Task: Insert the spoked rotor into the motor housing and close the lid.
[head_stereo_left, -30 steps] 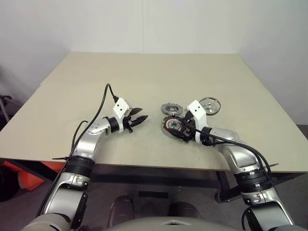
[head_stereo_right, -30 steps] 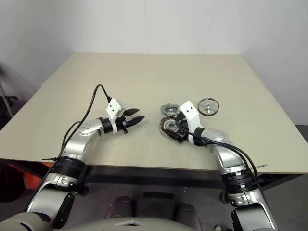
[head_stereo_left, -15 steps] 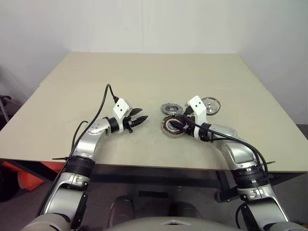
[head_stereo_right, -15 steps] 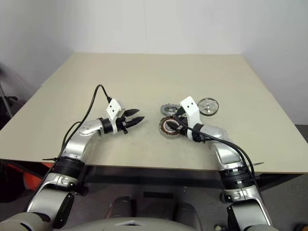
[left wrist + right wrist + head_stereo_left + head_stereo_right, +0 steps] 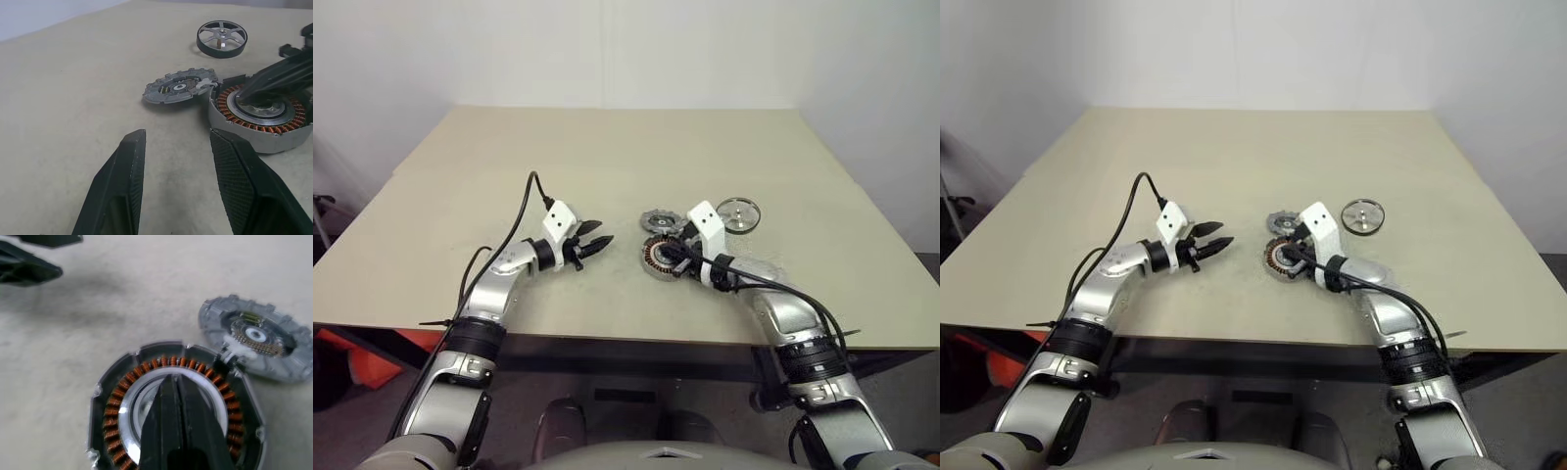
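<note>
My right gripper [image 5: 177, 382] is clenched empty over the motor housing [image 5: 663, 257], so I judge the stiff, light, slick spoked rotor [image 5: 738, 213] beyond it wants a rim pinch.

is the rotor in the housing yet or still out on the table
Still out. The spoked rotor lies on the table beyond the motor housing, whose copper windings are uncovered.

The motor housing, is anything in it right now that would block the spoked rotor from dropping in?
Yes. The right gripper, shut, has its fingertips down in the open centre of the motor housing, inside the ring of copper windings. The spoked rotor lies apart on the table, beyond the housing. The lid rests beside the housing, not over it.
</note>
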